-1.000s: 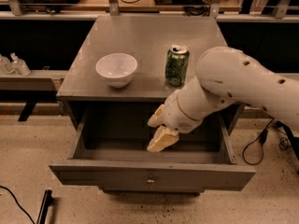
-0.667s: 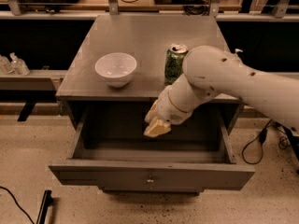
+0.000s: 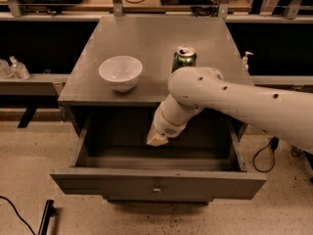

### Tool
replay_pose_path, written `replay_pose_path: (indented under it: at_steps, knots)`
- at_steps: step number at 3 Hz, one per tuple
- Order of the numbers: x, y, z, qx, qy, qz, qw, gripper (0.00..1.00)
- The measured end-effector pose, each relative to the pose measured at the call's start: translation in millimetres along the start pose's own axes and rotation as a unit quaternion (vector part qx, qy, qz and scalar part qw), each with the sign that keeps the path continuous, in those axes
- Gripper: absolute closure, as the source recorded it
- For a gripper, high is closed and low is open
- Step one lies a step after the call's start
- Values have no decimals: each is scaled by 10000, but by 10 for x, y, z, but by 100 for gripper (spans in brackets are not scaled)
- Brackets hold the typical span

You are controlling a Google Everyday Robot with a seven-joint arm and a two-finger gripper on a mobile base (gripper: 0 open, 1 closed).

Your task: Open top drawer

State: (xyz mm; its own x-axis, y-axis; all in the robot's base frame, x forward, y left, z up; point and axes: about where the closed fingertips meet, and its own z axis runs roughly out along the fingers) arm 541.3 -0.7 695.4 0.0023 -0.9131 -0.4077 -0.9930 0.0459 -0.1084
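Item under inspection: the wide grey wooden top drawer (image 3: 98, 182) of a low cabinet. It stands pulled well out from the carcass. Its front panel sits nearest the camera, and the deep grey box behind it is exposed and looks empty. The small round metal knob (image 3: 157, 190) is at the centre of the front panel, with nothing touching it.

The pincer (image 3: 157, 138), pale and yellowish at its tip, hangs inside the drawer opening, above the box floor and just under the front edge of the grey wooden surface (image 3: 146, 33). It is well apart from the knob and touches no part of the drawer that can be seen. Whether it is open or closed cannot be told from this view. The bulky white robot arm (image 3: 234, 102) reaches in from the right.

On the surface stand a white ceramic bowl (image 3: 121, 72) and a green metal drinks can (image 3: 184, 60) — both upright and set back from the front edge.

Handling assessment: the drawer is rigid timber, probably fairly heavy, and should slide straight on its runners without flexing. The knob is the proper hold — small, smooth and likely to slip in a loose grip. The top lip of the front panel is a fair alternative. In my judgement the opening is essentially complete.
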Motion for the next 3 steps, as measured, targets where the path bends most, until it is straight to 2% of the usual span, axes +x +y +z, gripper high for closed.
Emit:
replay_pose_path:
  at_steps: [1, 2, 3]
  knots:
    - [140, 214, 298, -438, 231, 10, 9988, 100]
    - [310, 471, 389, -952, 315, 113, 9949, 100]
    - [416, 828, 296, -1447, 513, 109, 9881, 100]
